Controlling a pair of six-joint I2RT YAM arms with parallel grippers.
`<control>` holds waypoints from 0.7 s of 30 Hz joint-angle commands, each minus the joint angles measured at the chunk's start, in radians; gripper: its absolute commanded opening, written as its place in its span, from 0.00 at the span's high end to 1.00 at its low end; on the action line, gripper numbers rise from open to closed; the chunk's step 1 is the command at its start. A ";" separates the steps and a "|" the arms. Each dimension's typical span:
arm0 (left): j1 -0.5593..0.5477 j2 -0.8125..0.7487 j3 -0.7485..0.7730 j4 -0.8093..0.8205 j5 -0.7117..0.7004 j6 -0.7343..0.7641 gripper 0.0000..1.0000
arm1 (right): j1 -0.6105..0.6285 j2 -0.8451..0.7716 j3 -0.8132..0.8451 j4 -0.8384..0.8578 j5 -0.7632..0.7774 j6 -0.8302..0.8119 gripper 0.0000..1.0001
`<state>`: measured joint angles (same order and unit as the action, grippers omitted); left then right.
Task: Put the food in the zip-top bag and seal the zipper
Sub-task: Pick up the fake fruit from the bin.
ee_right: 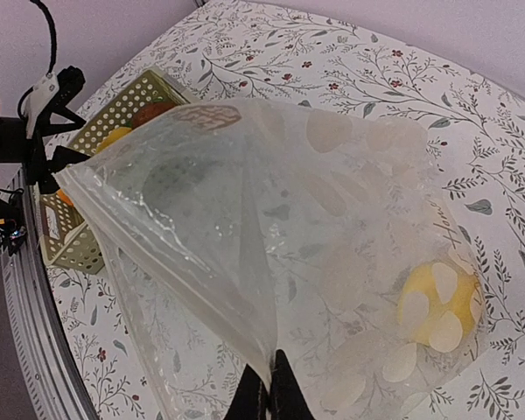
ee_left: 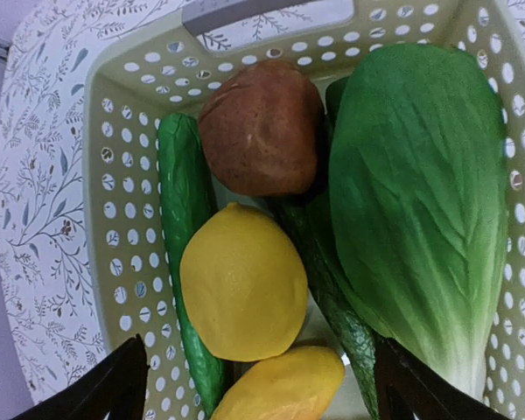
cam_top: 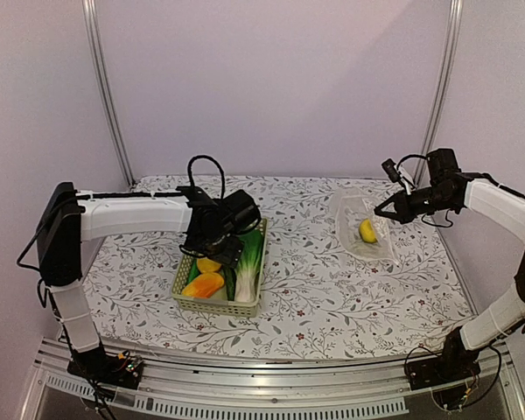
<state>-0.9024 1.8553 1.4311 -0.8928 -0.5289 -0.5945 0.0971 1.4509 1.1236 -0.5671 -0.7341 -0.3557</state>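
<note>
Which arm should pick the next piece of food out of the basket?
Left. The left gripper, open, hangs over the basket, directly above the lemon-shaped yellow fruit. The right gripper is shut on the zip-top bag at its edge, away from the basket.

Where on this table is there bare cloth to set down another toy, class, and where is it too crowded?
Bare cloth lies between the basket and the zip-top bag, and along the near edge in front of both. The basket is crowded: food fills it and the left gripper hangs over it. The right gripper pinches the bag.
</note>
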 commanded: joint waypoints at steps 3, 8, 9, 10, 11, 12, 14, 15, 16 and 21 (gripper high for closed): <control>0.058 0.043 -0.050 0.045 -0.005 0.011 0.16 | 0.000 0.017 -0.013 0.010 0.014 -0.008 1.00; 0.085 0.066 -0.078 0.113 0.045 0.037 0.20 | 0.001 0.019 -0.016 0.010 0.013 -0.009 1.00; 0.092 0.067 -0.086 0.132 0.065 0.042 0.20 | 0.001 0.020 -0.016 0.009 0.012 -0.008 1.00; 0.101 0.069 -0.094 0.146 0.079 0.044 0.20 | 0.001 0.020 -0.016 0.009 0.013 -0.008 1.00; 0.108 0.072 -0.100 0.156 0.088 0.043 0.20 | 0.001 0.021 -0.015 0.009 0.011 -0.009 1.00; 0.114 0.076 -0.101 0.159 0.093 0.042 0.20 | 0.001 0.023 -0.016 0.009 0.011 -0.009 1.00; 0.121 0.082 -0.101 0.160 0.097 0.043 0.20 | 0.001 0.023 -0.017 0.009 0.010 -0.008 1.00; 0.122 0.085 -0.102 0.160 0.098 0.043 0.20 | 0.000 0.025 -0.017 0.009 0.011 -0.008 1.00; 0.125 0.088 -0.103 0.163 0.099 0.042 0.20 | 0.001 0.025 -0.017 0.008 0.012 -0.009 1.00; 0.132 0.122 -0.109 0.176 0.120 0.053 0.21 | 0.001 0.031 -0.017 0.006 0.011 -0.011 1.00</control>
<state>-0.7860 1.9339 1.3388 -0.7464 -0.4423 -0.5575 0.0971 1.4639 1.1183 -0.5663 -0.7338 -0.3565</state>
